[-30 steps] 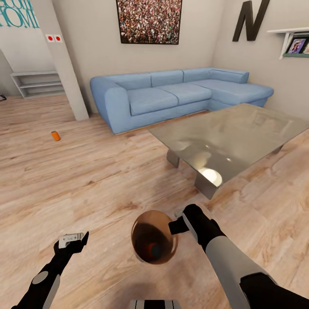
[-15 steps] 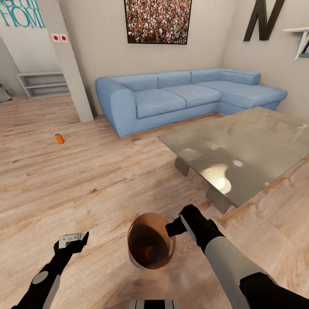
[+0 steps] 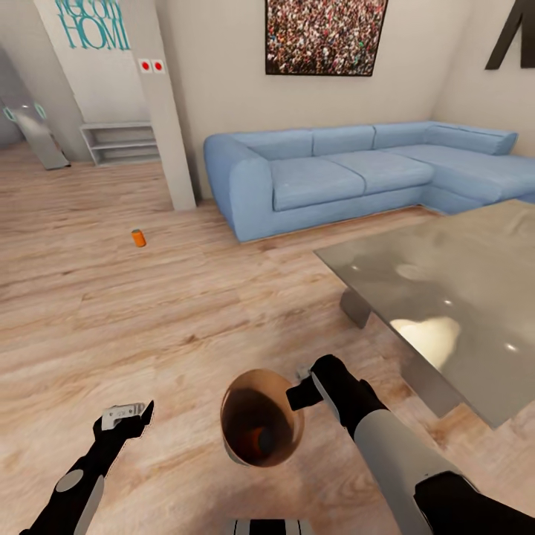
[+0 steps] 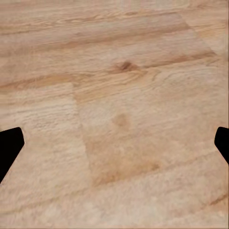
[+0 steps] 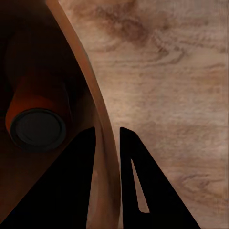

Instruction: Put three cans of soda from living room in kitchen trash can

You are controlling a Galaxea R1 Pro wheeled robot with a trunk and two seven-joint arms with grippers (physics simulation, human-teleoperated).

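Observation:
The copper-brown trash can hangs low in front of me in the head view, held by its rim in my right gripper, which is shut on the wall. The right wrist view shows the rim pinched between the two fingers and an orange soda can lying inside the bucket. Another orange soda can stands on the wood floor far off to the left, near a grey column. My left gripper hovers open over bare floor, its fingertips spread wide. The blue can is out of view.
A blue corner sofa runs along the back wall. A low glass-topped coffee table stands close on my right. A grey column and low white shelves are at the back left. Open wood floor lies between me and the far can.
The whole view has swung left: sofa, table and floor can slid rightward in the picture. Both arms and the held trash can keep their pose.

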